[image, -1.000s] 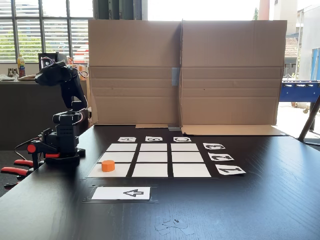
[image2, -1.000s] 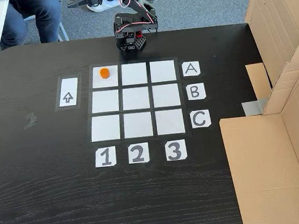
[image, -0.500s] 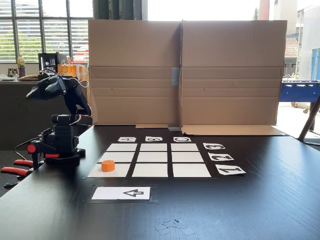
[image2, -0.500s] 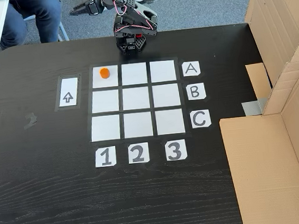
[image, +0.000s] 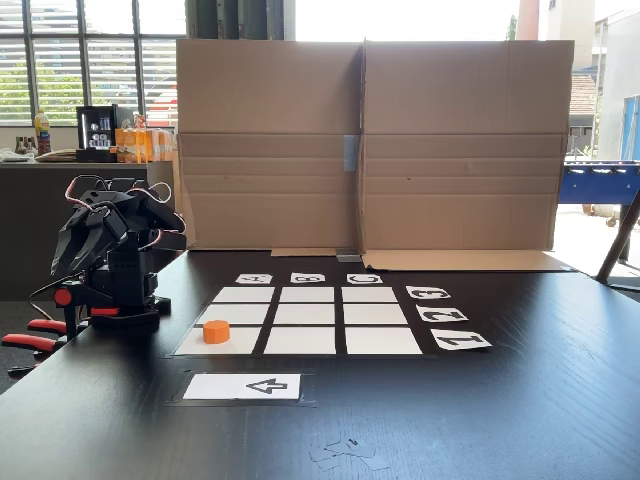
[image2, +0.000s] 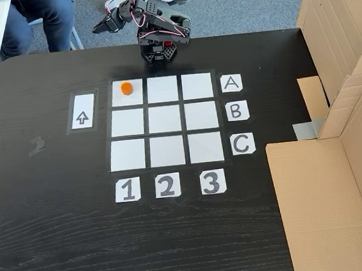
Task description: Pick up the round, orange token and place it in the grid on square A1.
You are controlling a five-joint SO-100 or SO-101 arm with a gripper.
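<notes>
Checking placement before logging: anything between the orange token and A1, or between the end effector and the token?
Nothing visible. The token already sits on square A1, the corner cell of the grid. The end effector hangs off the table edge, apart from the token, with bare table between.

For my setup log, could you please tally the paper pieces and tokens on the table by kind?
White grid cells: 9
Letter labels: 3
Number labels: 3
Arrow card: 1
Orange token: 1
Total: 17
</notes>
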